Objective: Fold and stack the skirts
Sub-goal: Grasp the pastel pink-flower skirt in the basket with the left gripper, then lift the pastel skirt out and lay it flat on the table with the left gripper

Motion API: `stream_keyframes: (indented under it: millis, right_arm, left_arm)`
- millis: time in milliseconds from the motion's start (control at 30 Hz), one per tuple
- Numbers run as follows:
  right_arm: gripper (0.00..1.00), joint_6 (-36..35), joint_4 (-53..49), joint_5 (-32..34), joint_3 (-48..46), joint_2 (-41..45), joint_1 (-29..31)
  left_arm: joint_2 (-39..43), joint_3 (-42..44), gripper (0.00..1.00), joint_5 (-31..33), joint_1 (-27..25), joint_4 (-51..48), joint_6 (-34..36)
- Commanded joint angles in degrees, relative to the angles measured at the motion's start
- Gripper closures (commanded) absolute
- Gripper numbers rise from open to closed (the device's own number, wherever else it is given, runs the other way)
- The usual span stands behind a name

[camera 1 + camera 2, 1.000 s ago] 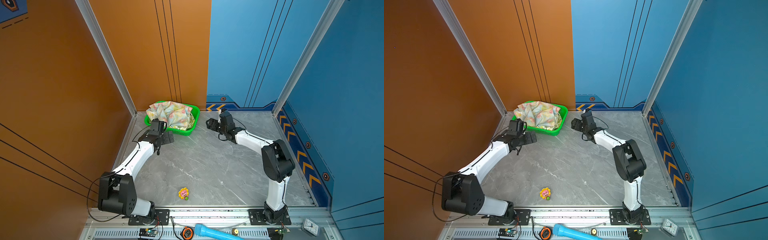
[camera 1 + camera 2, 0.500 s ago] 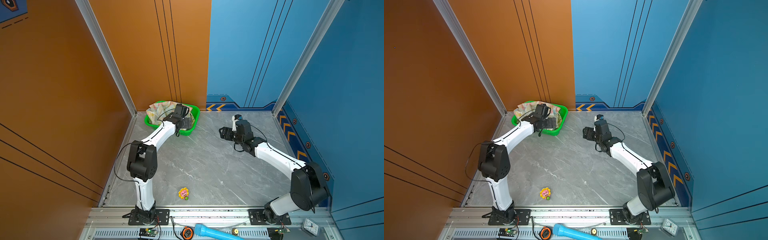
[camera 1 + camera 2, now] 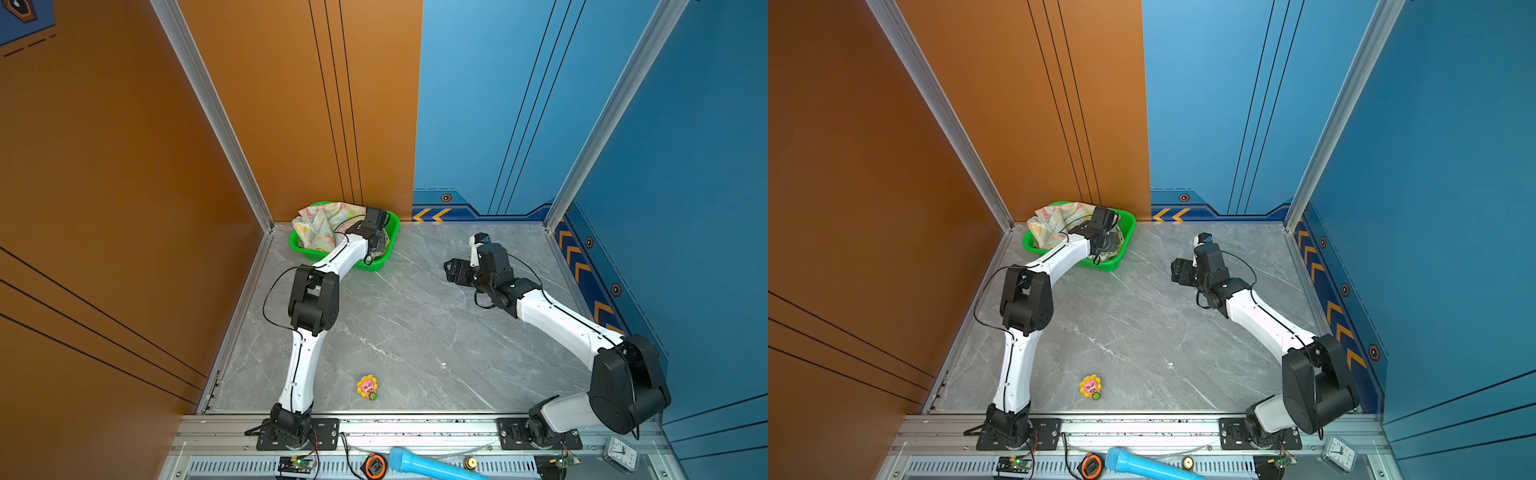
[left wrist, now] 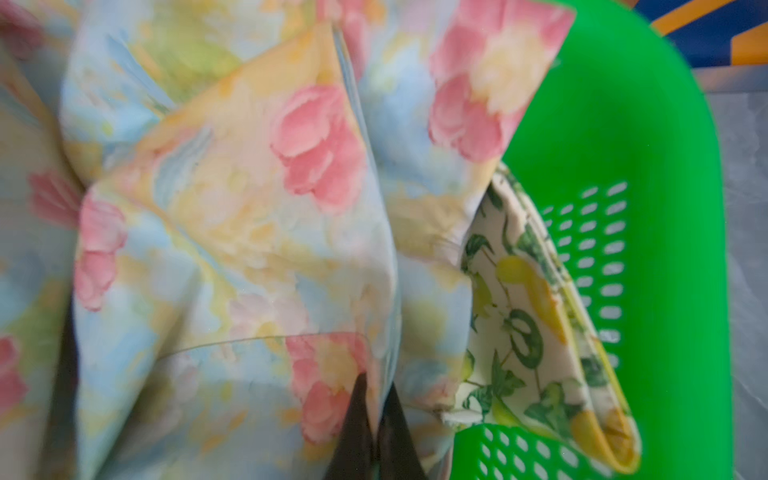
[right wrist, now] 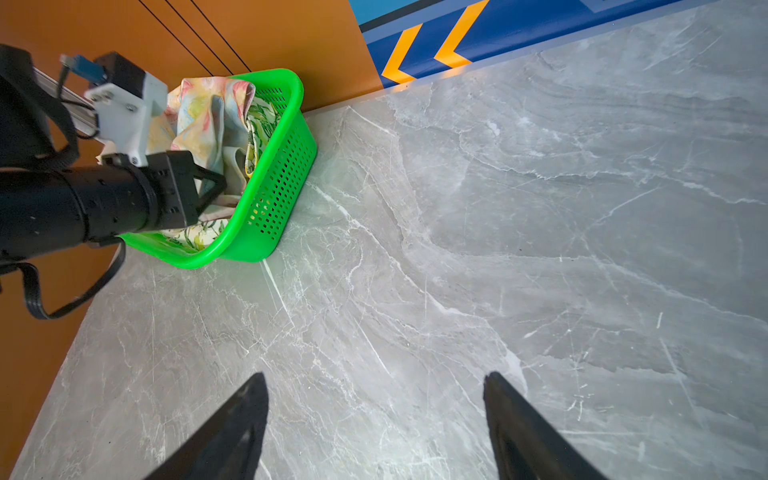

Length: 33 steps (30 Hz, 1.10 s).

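left claw [image 4: 376,392] pinched on floral skirt [image 4: 249,199] in far-left basket [image 4: 648,166] — i fear lifting drags lemon skirt [image 4: 519,291] too; right claw [image 5: 376,376] apart.

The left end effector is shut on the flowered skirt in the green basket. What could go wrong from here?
The left end effector pinches only a thin fold of the flowered skirt; it may slip on lifting.
The lemon skirt lies against it and could be dragged out too.
The open right end effector is apart from the basket, which may tip.
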<state>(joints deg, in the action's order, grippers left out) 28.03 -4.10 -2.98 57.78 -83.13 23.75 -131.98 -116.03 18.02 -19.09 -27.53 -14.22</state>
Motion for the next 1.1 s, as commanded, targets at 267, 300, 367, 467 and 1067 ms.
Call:
stream_keyframes:
  millis: [267, 300, 367, 467, 1067]
  right_arm:
    - [0.19, 2.3, -0.6, 4.7, -1.1, 4.5, 0.4]
    - [0.19, 2.5, -0.7, 4.9, -1.1, 5.0, 0.0]
    - [0.19, 3.4, -0.8, 5.5, -1.4, 6.8, -1.1]
    - [0.19, 5.5, -1.6, 5.7, -2.2, 10.0, -4.5]
    - [0.19, 8.9, -13.3, 3.6, -9.1, 30.0, -30.3]
  left_arm:
    - [22.0, -1.1, 1.0, -5.2, 2.0, -0.5, 4.8]
    - [23.2, -1.6, 1.0, -6.4, 1.9, -0.4, 4.5]
    - [25.3, -2.8, 1.0, -9.0, 1.5, -0.5, 3.1]
    - [27.9, -5.1, 1.0, -13.6, -0.8, -0.3, 0.5]
    - [22.7, -9.7, 1.0, -18.4, -24.2, 2.7, -2.4]
